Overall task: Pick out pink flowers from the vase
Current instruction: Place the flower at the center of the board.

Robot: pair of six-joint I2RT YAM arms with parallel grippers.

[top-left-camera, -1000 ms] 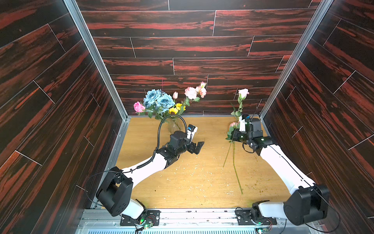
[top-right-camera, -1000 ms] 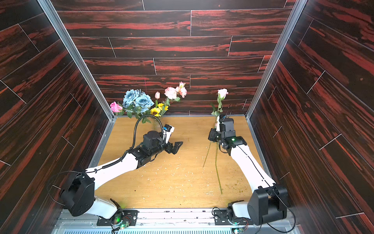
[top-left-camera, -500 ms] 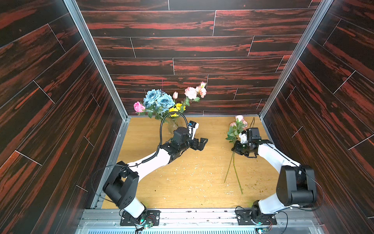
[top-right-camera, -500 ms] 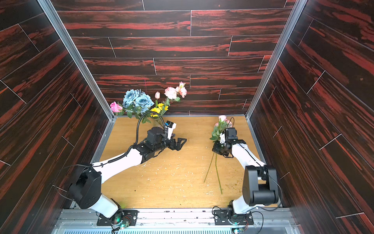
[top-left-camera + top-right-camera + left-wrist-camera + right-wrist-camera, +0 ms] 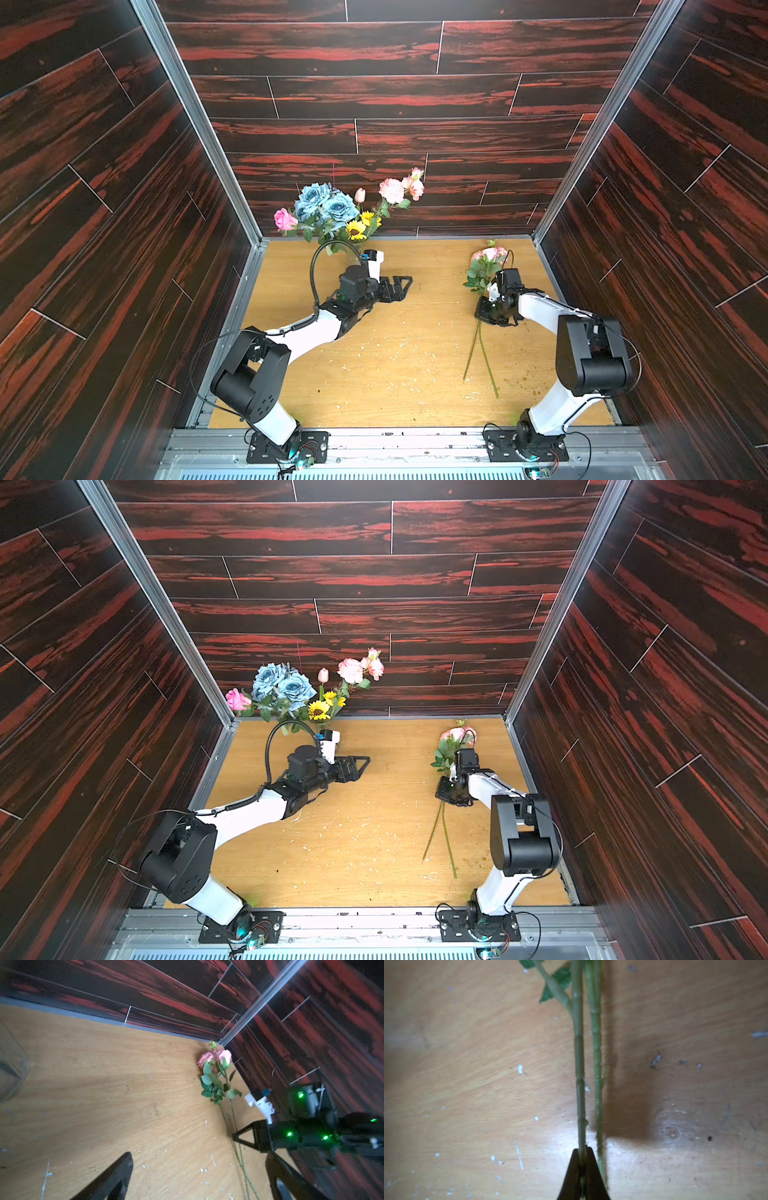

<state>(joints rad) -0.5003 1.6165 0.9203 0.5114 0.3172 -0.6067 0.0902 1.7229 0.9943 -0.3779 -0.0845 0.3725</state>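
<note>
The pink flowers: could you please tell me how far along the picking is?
Done: one pink stem lies on the table. In hand: the right gripper is shut on a second pink stem beside it. Remaining: a pink rose, a tulip bud and a pink spray stand in the vase; the left gripper is open and empty nearby.

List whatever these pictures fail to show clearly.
- Vase: cut by the left wrist view's edge; mostly behind the left arm in both top views.
- Right end effector: grip on the stem hidden under its wrist in both top views.
- Picked-out pink blooms: cropped out of the right wrist view.
</note>
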